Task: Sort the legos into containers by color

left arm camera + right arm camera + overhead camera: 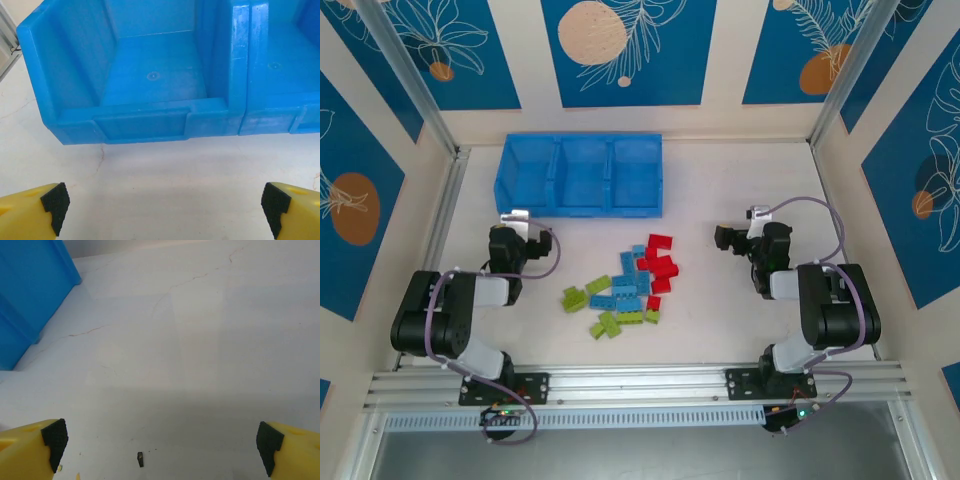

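Observation:
The legos lie in a loose pile mid-table: red ones (661,265) on the right, light blue ones (625,285) in the middle, lime green ones (592,302) on the left and front. The containers are three compartments of a long blue bin (580,150) at the back; their floors look bare. My left gripper (516,222) (165,212) is open, facing the bin's left compartment (150,75) a short way in front of it. My right gripper (728,238) (162,447) is open over bare table to the right of the pile, nothing between its fingers.
The bin's right end (30,300) stands at the upper left of the right wrist view. A tiny dark speck (140,459) lies on the table between the right fingers. Metal frame posts and side walls border the table. An aluminium rail (640,380) runs along the near edge.

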### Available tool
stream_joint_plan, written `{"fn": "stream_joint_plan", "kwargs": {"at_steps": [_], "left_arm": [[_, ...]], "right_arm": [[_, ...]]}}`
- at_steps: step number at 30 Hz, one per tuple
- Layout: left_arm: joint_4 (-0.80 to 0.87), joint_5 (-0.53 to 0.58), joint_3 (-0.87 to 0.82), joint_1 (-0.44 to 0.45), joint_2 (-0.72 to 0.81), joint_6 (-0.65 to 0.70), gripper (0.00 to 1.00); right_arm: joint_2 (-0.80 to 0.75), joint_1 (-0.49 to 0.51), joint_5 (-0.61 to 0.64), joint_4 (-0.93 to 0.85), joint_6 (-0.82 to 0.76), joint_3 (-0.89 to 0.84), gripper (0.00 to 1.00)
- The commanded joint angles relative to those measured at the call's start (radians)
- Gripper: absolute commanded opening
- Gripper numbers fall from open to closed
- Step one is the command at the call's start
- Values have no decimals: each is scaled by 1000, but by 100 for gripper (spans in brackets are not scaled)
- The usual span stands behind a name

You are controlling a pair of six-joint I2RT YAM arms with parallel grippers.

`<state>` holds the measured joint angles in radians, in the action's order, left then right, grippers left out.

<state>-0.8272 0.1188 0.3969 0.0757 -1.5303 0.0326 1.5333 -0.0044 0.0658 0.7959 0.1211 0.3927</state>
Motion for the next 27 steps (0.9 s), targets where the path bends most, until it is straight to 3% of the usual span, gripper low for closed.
{"fn": "stream_joint_plan", "kwargs": {"at_steps": [1,15,17,20,23,27], "left_arm": [[-26,-21,-7,-4,-6,-3,100],[-26,-21,-9,-4,-6,-3,100],[-29,-31,-11,-4,1,0,100],[60,-65,-15,8,109,26,100],[290,-51,1,33,317,-24,100],[622,-126,81,111,580,-117,100]], "right_arm": [[-10,-3,-18,8,-23,25,99],[-11,-5,-22,18,-23,20,100],[-53,-2,9,-30,-11,32,94],[-266,49,186,-360,53,114,94],[-459,82,171,-809,299,269,94],[-479,193,56,-1260,460,486,94]]}}
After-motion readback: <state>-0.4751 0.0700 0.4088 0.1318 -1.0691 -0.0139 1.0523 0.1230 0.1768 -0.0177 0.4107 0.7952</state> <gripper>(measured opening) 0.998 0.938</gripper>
